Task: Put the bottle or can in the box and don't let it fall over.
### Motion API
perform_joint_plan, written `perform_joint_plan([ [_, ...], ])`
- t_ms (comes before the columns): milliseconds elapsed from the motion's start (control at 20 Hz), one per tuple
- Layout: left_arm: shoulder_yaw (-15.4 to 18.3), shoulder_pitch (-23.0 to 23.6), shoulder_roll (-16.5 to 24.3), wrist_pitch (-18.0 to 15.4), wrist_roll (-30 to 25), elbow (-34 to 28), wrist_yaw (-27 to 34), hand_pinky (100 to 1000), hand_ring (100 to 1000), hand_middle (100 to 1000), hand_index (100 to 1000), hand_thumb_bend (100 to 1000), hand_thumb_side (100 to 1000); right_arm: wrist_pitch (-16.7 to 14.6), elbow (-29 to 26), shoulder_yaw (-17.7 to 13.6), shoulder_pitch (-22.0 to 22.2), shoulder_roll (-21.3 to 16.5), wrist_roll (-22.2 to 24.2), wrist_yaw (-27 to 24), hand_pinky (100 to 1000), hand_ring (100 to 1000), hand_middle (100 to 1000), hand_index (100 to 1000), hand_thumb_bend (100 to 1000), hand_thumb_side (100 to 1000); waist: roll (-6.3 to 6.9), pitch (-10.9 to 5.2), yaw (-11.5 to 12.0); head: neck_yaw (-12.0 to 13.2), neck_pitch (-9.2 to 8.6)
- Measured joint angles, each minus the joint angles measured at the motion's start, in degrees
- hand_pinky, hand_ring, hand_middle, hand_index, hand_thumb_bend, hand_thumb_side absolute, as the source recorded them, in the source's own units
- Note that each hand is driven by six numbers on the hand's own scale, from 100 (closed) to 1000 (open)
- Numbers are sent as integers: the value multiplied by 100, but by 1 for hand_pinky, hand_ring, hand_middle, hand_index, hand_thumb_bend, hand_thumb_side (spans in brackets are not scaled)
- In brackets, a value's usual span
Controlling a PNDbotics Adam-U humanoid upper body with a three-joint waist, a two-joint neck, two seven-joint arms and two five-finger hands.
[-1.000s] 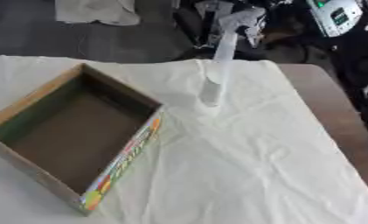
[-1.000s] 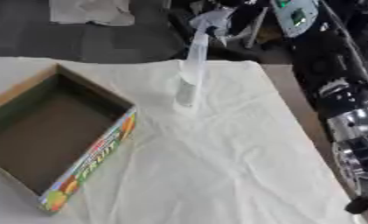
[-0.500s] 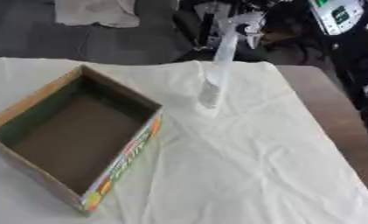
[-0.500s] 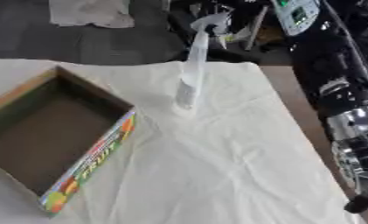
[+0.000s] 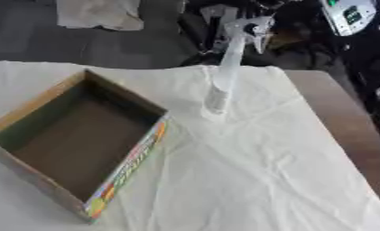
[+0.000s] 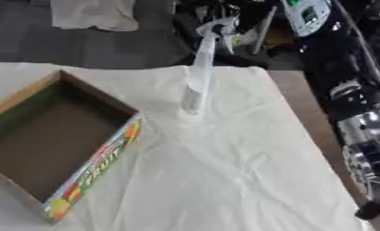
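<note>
A tall white spray bottle (image 5: pixel 222 79) stands upright on the white cloth, its trigger head (image 5: pixel 248 25) at the top. Left of it, a little apart, lies an open cardboard box (image 5: pixel 129 164) with a colourful printed side and an empty brown inside. My right arm (image 6: pixel 366 135), black with silver joints, runs down the right edge of the right eye view. My right hand (image 6: pixel 370 210) is at the top of the view, at the bottle's trigger head. My left hand shows in neither view.
The white cloth (image 5: pixel 256 180) covers the table, and a bare brown strip of table (image 5: pixel 343 117) lies along its right side. Dark equipment, cables and a pale cloth on the floor sit beyond the far edge.
</note>
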Motion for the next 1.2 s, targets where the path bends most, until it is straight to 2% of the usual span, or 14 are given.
perform_joint_plan([
  [750, 0, 0, 0, 11, -13, 0, 2, 953, 570, 703, 599, 184, 865, -64, 13, 0, 29, 0, 28, 141, 712, 517, 559, 727, 260, 200, -7, 0, 18, 17, -4],
  [1200, 0, 0, -1, 20, -22, 0, 5, 954, 570, 703, 599, 184, 865, -87, 59, 0, 30, 0, 14, 208, 694, 482, 535, 707, 231, 189, -18, 0, 26, 17, -6],
])
